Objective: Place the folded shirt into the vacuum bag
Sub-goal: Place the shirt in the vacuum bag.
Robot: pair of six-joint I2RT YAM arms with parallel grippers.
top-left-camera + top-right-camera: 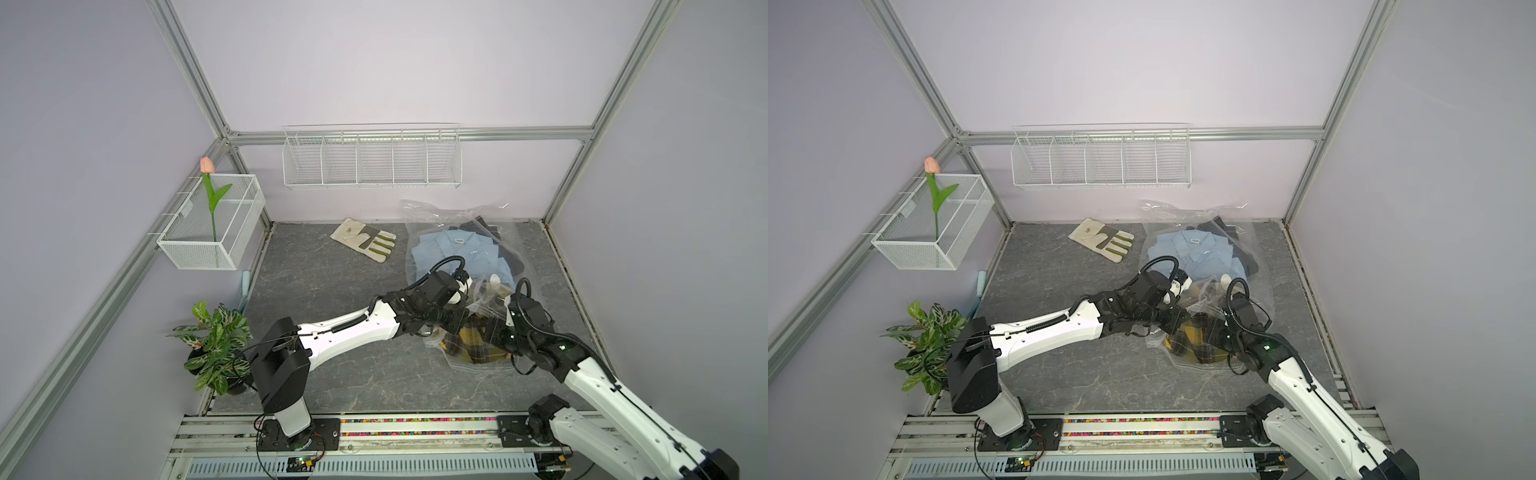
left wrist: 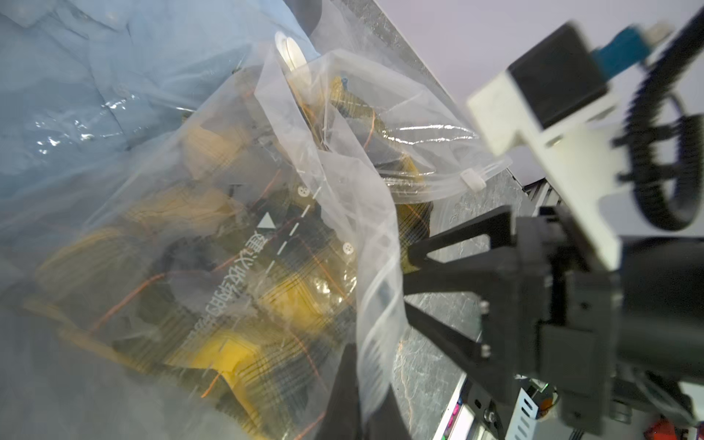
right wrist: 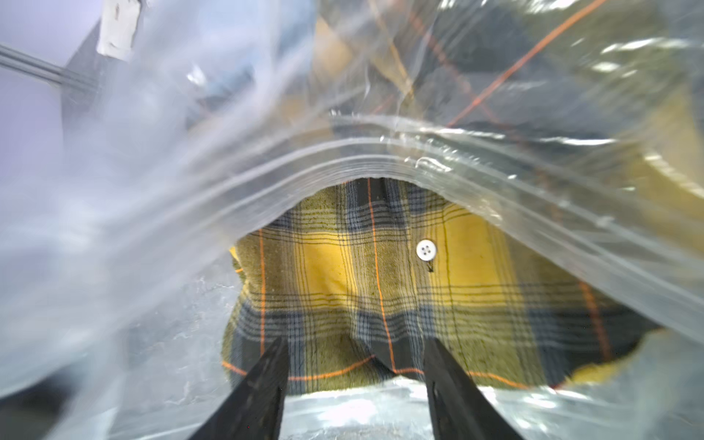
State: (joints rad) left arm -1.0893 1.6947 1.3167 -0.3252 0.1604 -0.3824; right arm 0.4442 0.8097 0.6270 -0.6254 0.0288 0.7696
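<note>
From my station, the yellow, grey and orange plaid flannel shirt (image 3: 381, 282) is lying flat in the mouth of the clear, crinkly plastic vacuum bag (image 1: 415, 212). The bag rests on the grey marbled tabletop (image 1: 332, 291), and a folded pale blue shirt (image 1: 453, 249) sits deeper inside it.

The left gripper (image 2: 352, 365) is pressed together on the bag's upper lip. I take that as the reason the ribbed zip-seal strip (image 3: 343, 160) arches up like a tent over the plaid cloth, which keeps the opening clear for the other arm. The right gripper (image 3: 354, 343) is spread and pinches nothing, with one black finger on each side of the shirt's near hem. To me that looks like a release or a push, not a carry.

The shirt's long axis follows its button line (one white button (image 3: 426, 250) shows plainly) and runs straight away from the right gripper into the bag. The hem end faces the opening and the far end points toward the blue shirt. I judge the near end is not yet under the upper lip, though it does lie on the lower sheet.
</note>
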